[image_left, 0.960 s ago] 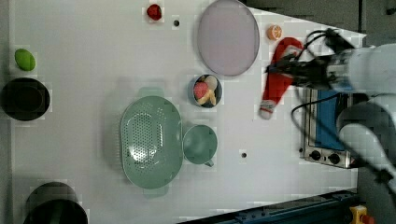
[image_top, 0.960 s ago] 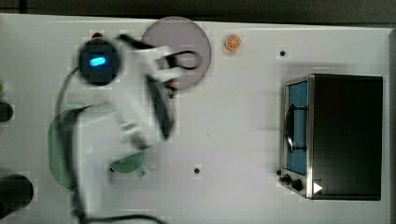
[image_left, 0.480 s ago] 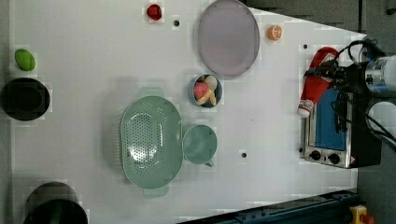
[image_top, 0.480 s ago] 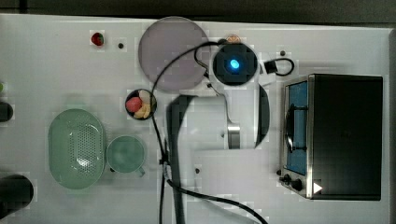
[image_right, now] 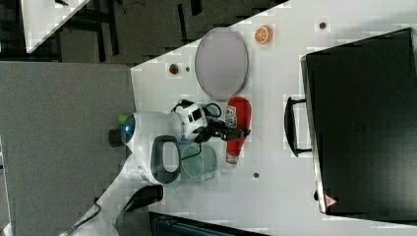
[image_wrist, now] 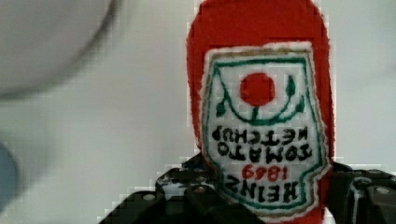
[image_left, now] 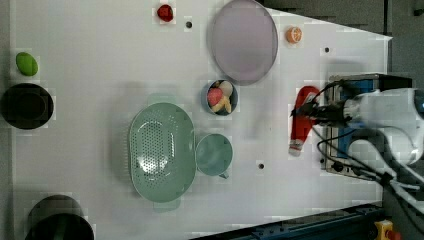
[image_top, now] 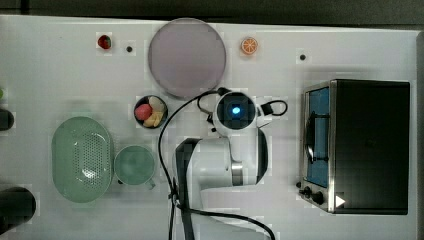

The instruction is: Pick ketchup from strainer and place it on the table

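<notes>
Tool (image_left: pixel 312 111) jaws are clamped across the ketchup (image_left: pixel 301 120), gripping it by its red body with the bottle's width holding them apart. In the left view the bottle hangs over bare surface (image_left: pixel 100 50), well to the right of the strainer (image_left: pixel 161 150) and just left of the dark oven (image_left: pixel 360 125), with the grey-lilac plate (image_left: pixel 243 40) further off above it in the left view. Its long axis runs up and down in the left view, white cap toward the bottom, crosswise to the arm that reaches in from the left view's right. The right view shows the same thing: the ketchup (image_right: pixel 237 129) lies lengthwise between the plate (image_right: pixel 221 63) and the oven's handle (image_right: pixel 294 125), the tool (image_right: pixel 237 132) meeting it from the right view's left, about mid-body. The wrist view has the label (image_wrist: pixel 261 126) directly ahead of the fingers. The strainer is empty, so the pick looks done; what remains, I judge, is to lower the bottle flat along that same axis and let go. It does not touch the surface yet.
</notes>
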Motion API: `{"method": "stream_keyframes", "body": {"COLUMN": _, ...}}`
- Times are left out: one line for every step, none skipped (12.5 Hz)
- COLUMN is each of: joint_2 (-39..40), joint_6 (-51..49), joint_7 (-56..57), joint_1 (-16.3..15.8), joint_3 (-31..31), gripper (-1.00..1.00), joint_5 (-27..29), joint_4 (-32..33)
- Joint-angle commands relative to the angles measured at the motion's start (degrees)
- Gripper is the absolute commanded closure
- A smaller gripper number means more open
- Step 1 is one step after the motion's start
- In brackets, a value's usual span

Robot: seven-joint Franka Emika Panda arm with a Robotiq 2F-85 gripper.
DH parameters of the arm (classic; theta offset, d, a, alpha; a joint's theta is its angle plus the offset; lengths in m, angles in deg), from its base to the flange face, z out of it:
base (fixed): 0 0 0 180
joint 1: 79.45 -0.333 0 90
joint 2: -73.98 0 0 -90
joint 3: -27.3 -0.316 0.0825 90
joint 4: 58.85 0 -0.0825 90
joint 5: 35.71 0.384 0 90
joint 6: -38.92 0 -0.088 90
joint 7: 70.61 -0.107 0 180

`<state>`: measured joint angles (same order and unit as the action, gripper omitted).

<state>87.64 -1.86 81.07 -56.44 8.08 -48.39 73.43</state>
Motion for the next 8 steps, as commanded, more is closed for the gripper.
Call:
{"method": "stream_keyframes", "body": {"joint_2": -0.3, "joint_6": 1.5, "joint_7": 2.9, "joint_1": -0.1, "joint_3": -1.2, "gripper": -0.21, "joint_5": 0.0, "joint_4": 0.3}}
{"method": "stream_keyframes", "body": {"joint_2": 0.7, "joint_6": 1.8, "joint_7": 2.9, "joint_1": -0.1, "joint_3": -1.2, "gripper": -0.21, "joint_5": 0.0, "joint_4": 0.6}}
{"method": "stream_keyframes", "body": {"joint_2": 1.8, "joint_6": 2.5, "joint_7": 2.9, "joint_1": 0.0, "joint_3": -1.1, "gripper": -0.27, "joint_5": -0.1, "joint_4": 0.9}}
{"method": "stream_keyframes", "body": {"joint_2": 2.9, "joint_6": 3.5, "joint_7": 2.9, "joint_1": 0.1, "joint_3": -1.1, "gripper": -0.46, "joint_5": -0.1, "joint_4": 1.0}}
{"method": "stream_keyframes", "body": {"joint_2": 3.6, "joint_6": 5.0, "joint_7": 2.9, "joint_1": 0.1, "joint_3": -1.1, "gripper": -0.68, "joint_5": -0.1, "joint_4": 1.0}}
{"method": "stream_keyframes", "body": {"joint_2": 3.9, "joint_6": 5.5, "joint_7": 2.9, "joint_1": 0.2, "joint_3": -1.0, "gripper": -0.90, "joint_5": -0.1, "joint_4": 1.0}}
{"method": "stream_keyframes", "body": {"joint_2": 3.6, "joint_6": 5.5, "joint_7": 2.9, "joint_1": 0.2, "joint_3": -1.2, "gripper": -1.00, "joint_5": -0.1, "joint_4": 0.8}}
{"method": "stream_keyframes", "body": {"joint_2": 2.8, "joint_6": 5.1, "joint_7": 2.9, "joint_1": 0.2, "joint_3": -1.2, "gripper": -1.00, "joint_5": 0.0, "joint_4": 0.2}}
